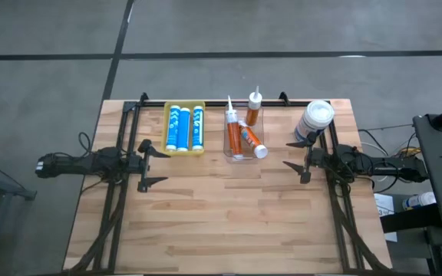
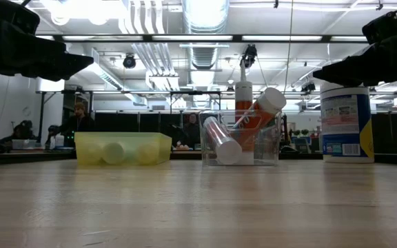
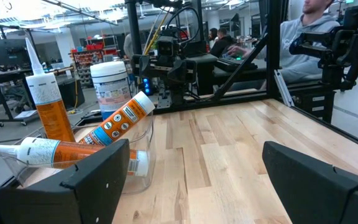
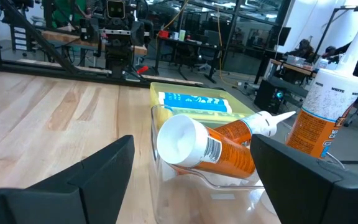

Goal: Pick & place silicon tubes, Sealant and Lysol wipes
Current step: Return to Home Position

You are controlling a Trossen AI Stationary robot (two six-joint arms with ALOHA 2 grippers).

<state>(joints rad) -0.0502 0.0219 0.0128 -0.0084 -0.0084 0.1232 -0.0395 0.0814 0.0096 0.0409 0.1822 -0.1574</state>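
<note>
High view: Lysol wipes upright, long axis vertical.

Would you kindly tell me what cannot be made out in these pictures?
Blue tubes: low view, yellow bin wall blurs them; labels unseen.
Lysol wipes label: high view, too small to read.
Clear bin base: left wrist view, left gripper finger covers it.

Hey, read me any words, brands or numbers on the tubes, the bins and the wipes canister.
None reads clearly.
Lysol wipes canister: label print blurred.
Orange sealant tubes: label print too small.
Blue tubes in the yellow bin: markings too small.
</note>
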